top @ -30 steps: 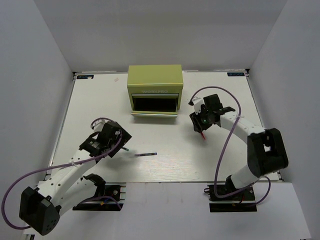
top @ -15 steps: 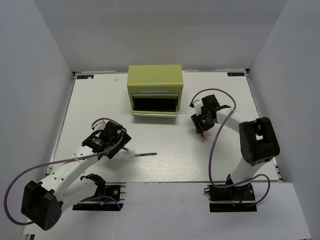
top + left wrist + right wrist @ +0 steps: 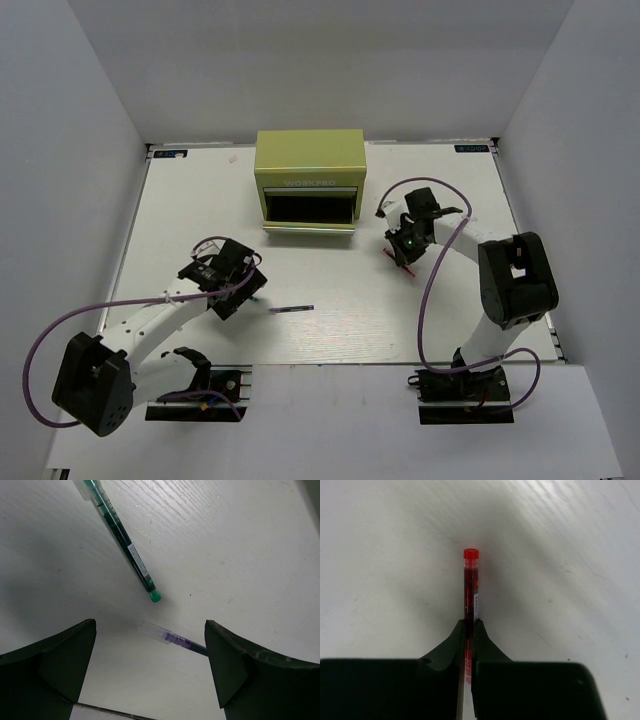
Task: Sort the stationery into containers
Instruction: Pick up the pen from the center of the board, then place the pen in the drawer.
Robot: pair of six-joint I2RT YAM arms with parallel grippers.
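Sorting stationery, pick-up stage. The red pen point(image 3: 471, 580) lay lengthwise between the fingers of the right end effector point(image 3: 470, 630), which was clenched on the pen's near half; the capped tip projected forward over the bare worktop point(image 3: 200, 200). Whether the pen had left the surface could not be told from the wrist view. In the overhead view this grasp sat to the right of the yellow-green chest point(image 3: 310, 165), near its front corner. The chest stood at the far middle of the worktop, and its drawer point(image 3: 308, 210) was pulled open towards the arms.

Two further items awaited handling on the left. The green-tipped pen point(image 3: 122, 545) lay at a slant beyond the left end effector point(image 3: 150, 645), and the dark pen point(image 3: 182, 642), with a clear end, crossed the gap between its fingers. That end effector was fully released, low over the worktop and grasping nothing. No pouch was visible in any view.

Judged step: the red pen had just been secured, and transport had not begun. The next move would call for a lift clear of the worktop. A short carry leftward to the drawer mouth would follow, with the pen turned to lie along the drawer before release.
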